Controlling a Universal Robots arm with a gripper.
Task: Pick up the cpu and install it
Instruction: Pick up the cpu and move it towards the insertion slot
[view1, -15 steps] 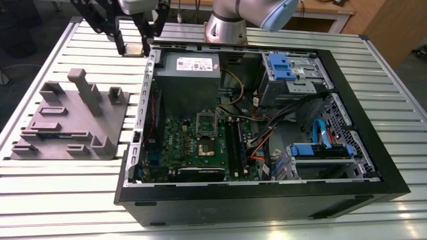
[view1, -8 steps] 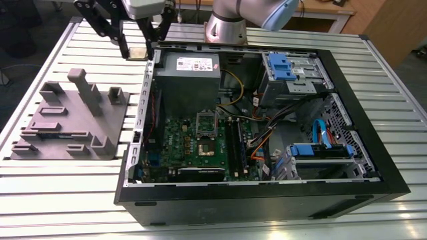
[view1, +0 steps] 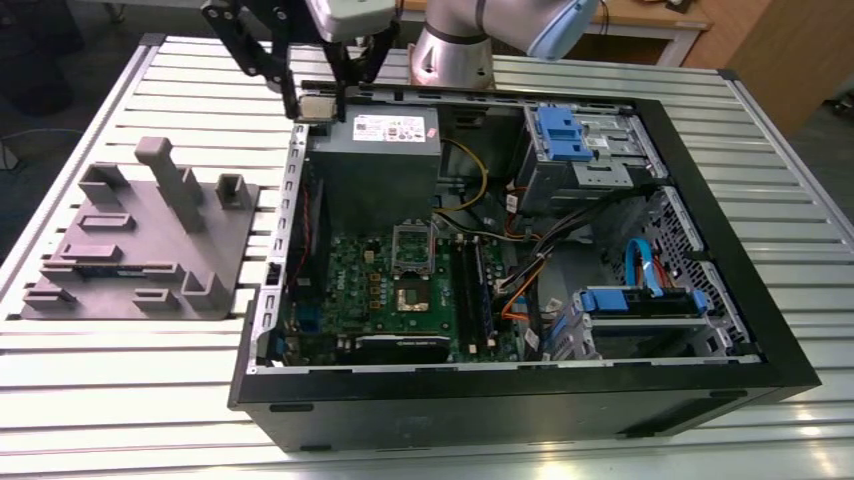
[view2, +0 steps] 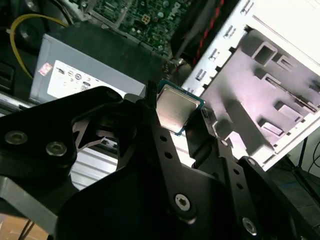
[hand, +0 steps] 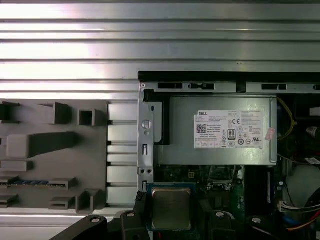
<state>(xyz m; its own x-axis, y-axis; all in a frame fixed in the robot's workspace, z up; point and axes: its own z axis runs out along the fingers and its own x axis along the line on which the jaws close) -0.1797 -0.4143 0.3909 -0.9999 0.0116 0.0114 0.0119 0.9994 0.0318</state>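
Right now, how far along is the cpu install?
Pickup looks done: the gripper is shut on the cpu and holds it in the air. In hand: the cpu hangs over the computer case, near the power supply. Left: seating it. The motherboard socket looks unfilled, with its cover plate flipped back.

Strong, uneven light fills the exterior view: the bench (view1: 787, 420) slats glare near white, while the computer case (view1: 534, 410) interior sits in shade. In the first wrist view the bench slats glare in white bands. In the second wrist view the bench is blown out white, the grey fixture block (view2: 260, 90) takes a pinkish cast, and the cpu (view2: 172, 112) lid gleams dully against the dark pincer (view2: 176, 107).
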